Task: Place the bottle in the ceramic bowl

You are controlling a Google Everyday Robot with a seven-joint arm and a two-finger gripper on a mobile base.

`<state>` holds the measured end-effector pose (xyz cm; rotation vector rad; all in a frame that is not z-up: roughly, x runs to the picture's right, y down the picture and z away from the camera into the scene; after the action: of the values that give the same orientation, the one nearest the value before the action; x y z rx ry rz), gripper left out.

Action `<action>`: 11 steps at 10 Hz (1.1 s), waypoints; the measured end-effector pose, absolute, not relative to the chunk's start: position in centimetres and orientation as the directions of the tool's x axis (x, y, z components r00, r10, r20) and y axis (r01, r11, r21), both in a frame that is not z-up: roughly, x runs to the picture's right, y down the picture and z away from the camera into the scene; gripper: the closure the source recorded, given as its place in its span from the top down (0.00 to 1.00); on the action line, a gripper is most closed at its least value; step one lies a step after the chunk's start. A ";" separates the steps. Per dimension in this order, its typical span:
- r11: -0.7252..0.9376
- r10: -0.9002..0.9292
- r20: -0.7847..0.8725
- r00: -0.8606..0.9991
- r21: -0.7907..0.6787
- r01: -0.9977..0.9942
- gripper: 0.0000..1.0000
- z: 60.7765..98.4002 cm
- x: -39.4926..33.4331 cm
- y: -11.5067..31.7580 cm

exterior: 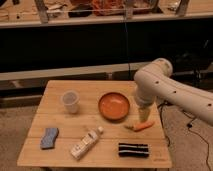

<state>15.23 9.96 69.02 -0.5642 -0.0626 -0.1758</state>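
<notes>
The bottle (pixel 86 143), whitish with a white cap and pale label, lies on its side near the front of the wooden table (pixel 95 89). The orange-brown ceramic bowl (pixel 114 106) sits at the table's middle, empty. My white arm reaches in from the right and bends down at the bowl's right. The gripper (pixel 144 116) hangs just right of the bowl, above the table and well away from the bottle.
A translucent plastic cup (pixel 70 101) stands left of the bowl. A blue sponge (pixel 48 137) lies at the front left. An orange carrot (pixel 140 126) lies under the gripper. A black striped object (pixel 133 149) lies at the front right. A dark shelf runs behind.
</notes>
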 end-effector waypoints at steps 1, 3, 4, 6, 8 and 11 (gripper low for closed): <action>0.827 -0.171 0.123 0.978 -0.522 0.210 0.80 69.1 14.2 9.9; 0.821 -0.198 0.142 0.970 -0.517 0.243 0.80 69.4 13.7 10.0; 0.815 -0.216 0.161 0.963 -0.514 0.268 0.80 69.6 12.5 10.1; 0.802 -0.256 0.204 0.945 -0.501 0.325 0.80 70.0 9.4 10.2; 0.794 -0.278 0.227 0.933 -0.492 0.356 0.80 70.3 8.4 10.4; 0.784 -0.304 0.271 0.913 -0.473 0.401 0.80 70.3 7.0 11.0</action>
<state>6.99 11.00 70.34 -0.5506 -0.1843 -0.3829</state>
